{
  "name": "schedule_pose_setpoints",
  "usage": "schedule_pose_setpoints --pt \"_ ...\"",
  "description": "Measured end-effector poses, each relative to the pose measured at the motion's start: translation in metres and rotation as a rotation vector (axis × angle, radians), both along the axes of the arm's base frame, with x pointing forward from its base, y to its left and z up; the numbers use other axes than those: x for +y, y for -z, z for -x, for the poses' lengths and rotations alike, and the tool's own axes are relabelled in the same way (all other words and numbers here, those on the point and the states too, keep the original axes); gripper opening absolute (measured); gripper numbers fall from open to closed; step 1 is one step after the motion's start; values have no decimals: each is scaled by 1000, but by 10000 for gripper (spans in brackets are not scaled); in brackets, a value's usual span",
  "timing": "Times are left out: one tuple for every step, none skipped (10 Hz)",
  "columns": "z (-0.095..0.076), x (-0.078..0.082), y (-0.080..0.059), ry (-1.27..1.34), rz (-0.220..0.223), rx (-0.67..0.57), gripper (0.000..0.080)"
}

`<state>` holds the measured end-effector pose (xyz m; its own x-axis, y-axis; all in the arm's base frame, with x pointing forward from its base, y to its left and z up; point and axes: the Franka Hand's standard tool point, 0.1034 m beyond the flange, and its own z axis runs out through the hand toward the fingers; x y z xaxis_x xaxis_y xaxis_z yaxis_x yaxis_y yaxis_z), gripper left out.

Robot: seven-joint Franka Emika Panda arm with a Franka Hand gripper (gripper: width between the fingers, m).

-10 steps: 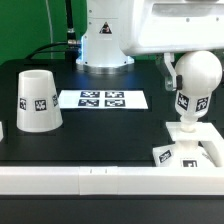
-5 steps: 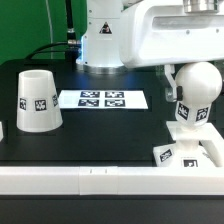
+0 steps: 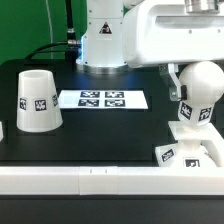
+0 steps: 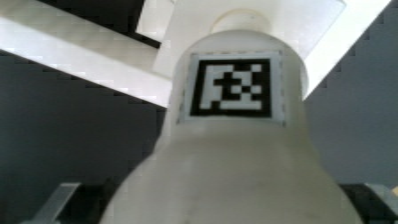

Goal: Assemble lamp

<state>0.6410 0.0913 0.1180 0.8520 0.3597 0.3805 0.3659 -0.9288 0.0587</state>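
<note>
**Exterior view.** The bulb stood upright on the base at the exterior view's right, near the front edge of the table. My arm hung above and just beside the bulb's head. The shade sat wide end down at the exterior view's left, well apart, with the marker board between it and the bulb.

**Wrist view.** The bulb filled the picture, its tag facing the camera. Dark fingertips showed on either flank, so the claw straddled the bulb. I could not tell whether it pinched the bulb or merely flanked it.

**Procedure, as judged.** The step in hand was seating the bulb's stem in the base.
1. Keep the stem plumb over the base.
2. Apply no side load, because the light base looked likely to slide or tip.
3. Leave the shade until the bulb is fast.
</note>
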Motion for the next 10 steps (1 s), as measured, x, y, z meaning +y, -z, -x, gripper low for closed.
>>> schedule_pose_setpoints --pt "0 0 0 0 0 0 649" --pt "0 0 0 0 0 0 684" --pt "0 0 0 0 0 1 684" --pt "0 0 0 0 0 0 697" --pt "0 0 0 0 0 0 698" --pt "0 0 0 0 0 0 698" --pt "2 -1 -3 -1 2 3 698" --pt "6 0 -10 -3 3 -1 698" --pt "10 0 -16 -5 4 -3 698" --pt "13 -1 -21 -5 5 -6 698"
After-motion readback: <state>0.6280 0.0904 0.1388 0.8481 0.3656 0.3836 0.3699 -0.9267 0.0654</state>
